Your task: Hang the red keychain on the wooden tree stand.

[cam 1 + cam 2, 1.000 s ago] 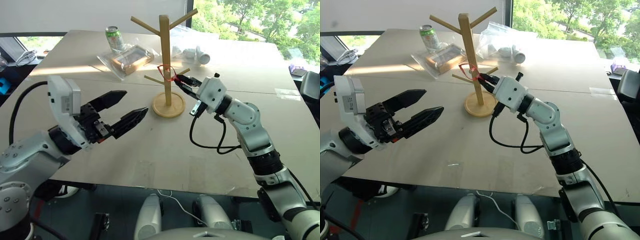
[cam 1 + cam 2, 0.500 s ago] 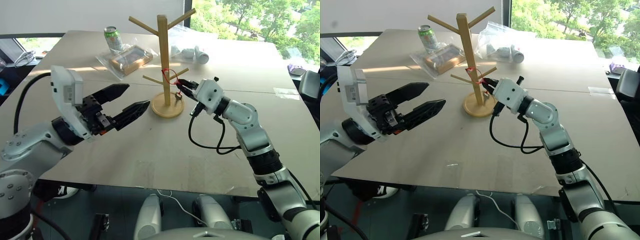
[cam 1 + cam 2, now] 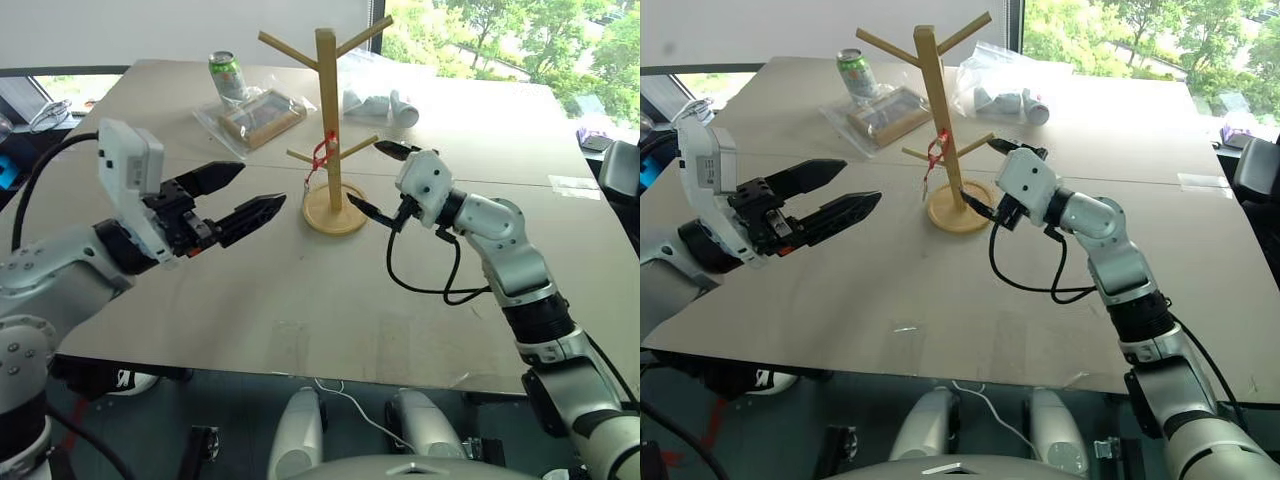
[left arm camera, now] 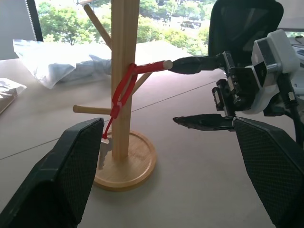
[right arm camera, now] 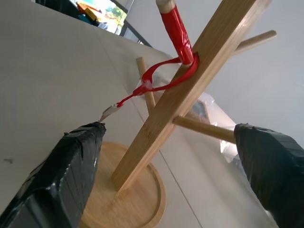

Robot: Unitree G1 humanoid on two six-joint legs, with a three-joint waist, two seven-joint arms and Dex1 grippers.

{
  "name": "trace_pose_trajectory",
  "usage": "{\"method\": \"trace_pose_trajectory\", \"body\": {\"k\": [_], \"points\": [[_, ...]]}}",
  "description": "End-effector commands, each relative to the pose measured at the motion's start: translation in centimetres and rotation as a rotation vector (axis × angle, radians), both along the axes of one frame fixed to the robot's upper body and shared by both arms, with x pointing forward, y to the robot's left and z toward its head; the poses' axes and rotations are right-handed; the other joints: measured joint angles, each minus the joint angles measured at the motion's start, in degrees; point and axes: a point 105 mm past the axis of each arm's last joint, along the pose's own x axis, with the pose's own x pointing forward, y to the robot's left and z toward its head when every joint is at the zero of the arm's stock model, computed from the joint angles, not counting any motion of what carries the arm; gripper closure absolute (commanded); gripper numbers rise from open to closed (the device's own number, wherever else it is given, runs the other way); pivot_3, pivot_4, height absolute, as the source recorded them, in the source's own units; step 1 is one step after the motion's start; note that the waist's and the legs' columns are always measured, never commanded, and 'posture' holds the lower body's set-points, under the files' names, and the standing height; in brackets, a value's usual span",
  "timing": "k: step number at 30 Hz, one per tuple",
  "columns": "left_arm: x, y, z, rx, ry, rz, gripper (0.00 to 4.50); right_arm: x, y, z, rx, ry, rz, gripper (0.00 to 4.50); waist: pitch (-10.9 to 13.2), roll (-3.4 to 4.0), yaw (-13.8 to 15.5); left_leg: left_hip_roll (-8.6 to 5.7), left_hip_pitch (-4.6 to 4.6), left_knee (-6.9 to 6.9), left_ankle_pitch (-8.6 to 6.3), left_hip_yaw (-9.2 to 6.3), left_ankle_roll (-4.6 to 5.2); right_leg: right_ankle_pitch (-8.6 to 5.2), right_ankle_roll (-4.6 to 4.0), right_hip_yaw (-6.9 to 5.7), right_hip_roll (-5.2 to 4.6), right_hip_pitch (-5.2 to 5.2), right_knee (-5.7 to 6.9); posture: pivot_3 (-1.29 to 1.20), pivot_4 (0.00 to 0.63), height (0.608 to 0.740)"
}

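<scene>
The wooden tree stand stands upright mid-table on its round base. The red keychain is looped over a lower peg close to the post and hangs down beside it, its small metal end dangling; the strap is free of any finger. My right gripper is open just right of the stand, one finger level with that peg's tip and the other lower, near the base. My left gripper is open to the left of the stand, pointing at it, with nothing in it.
At the back of the table lie a green can, a plastic bag holding a framed tray and a clear bag with white items. A dark chair stands off the table's right side.
My right gripper has opened and let go of the red keychain. The keychain now hangs from the peg against the post. The right hand drew back slightly to the right.
</scene>
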Motion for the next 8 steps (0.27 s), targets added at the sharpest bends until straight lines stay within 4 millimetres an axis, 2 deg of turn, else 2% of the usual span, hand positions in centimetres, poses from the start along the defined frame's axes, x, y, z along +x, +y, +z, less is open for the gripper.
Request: {"method": "trace_pose_trajectory", "body": {"k": [1, 4, 8], "points": [[0.1, 1.6, 1.4, 0.057, -0.045, 0.017, 0.0, -1.3, -2.1, 3.1, 0.018, -0.017, 0.051, 0.03, 0.2, 0.0, 0.1, -0.01, -0.01, 0.0, 0.0, 0.0, 0.0, 0.0, 0.0, 0.0, -0.01, -0.01, 0.0, 0.0, 0.15, 0.74], [0.7, 3.0, 2.0, 0.111, -0.037, 0.017, 0.0, -2.2, -3.8, 5.3, 0.074, 0.121, 0.086, 0.03, 0.3, 0.02, 0.0, -0.01, -0.03, -0.03, 0.0, 0.01, 0.0, -0.01, -0.01, 0.0, 0.0, -0.06, 0.0, 0.0, 0.15, 0.74], [1.3, 3.9, 2.4, 0.163, -0.03, -0.023, 0.0, -3.9, -4.7, 7.6, 0.099, 0.238, 0.141, 0.03, 0.4, 0.1, -0.2, 0.0, -0.04, -0.05, 0.0, 0.03, 0.0, -0.02, -0.02, 0.0, 0.0, -0.15, 0.06, 0.0, 0.15, 0.74]]}}
